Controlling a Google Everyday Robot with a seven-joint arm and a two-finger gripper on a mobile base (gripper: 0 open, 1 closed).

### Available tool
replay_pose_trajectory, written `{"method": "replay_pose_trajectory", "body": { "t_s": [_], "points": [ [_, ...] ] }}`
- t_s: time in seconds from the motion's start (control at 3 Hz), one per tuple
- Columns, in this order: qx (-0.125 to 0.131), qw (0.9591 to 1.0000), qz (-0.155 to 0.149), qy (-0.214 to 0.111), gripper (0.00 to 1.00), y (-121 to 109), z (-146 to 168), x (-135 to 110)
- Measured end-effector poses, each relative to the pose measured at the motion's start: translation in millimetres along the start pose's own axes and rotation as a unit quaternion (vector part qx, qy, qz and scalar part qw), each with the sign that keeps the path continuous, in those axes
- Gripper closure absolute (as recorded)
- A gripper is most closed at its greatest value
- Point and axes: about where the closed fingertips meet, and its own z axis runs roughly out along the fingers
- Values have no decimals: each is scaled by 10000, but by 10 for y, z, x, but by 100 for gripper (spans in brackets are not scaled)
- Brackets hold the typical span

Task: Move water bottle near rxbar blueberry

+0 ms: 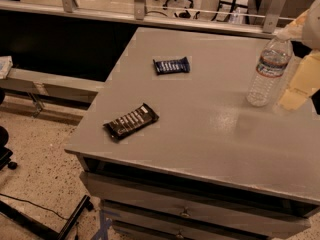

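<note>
The bottle point(267, 71) stood on the bench point(200, 134), blue bar point(171, 65) well left of it. The hand point(299, 81) was beside it; it was open, its fingers spread, but whether fully could not be told.
</note>
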Motion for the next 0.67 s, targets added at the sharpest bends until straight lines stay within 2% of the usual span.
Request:
{"method": "replay_pose_trajectory", "body": {
  "t_s": [0.67],
  "points": [
    [247, 9988, 418, -49, 0, -464, 47, 43]
  ]
}}
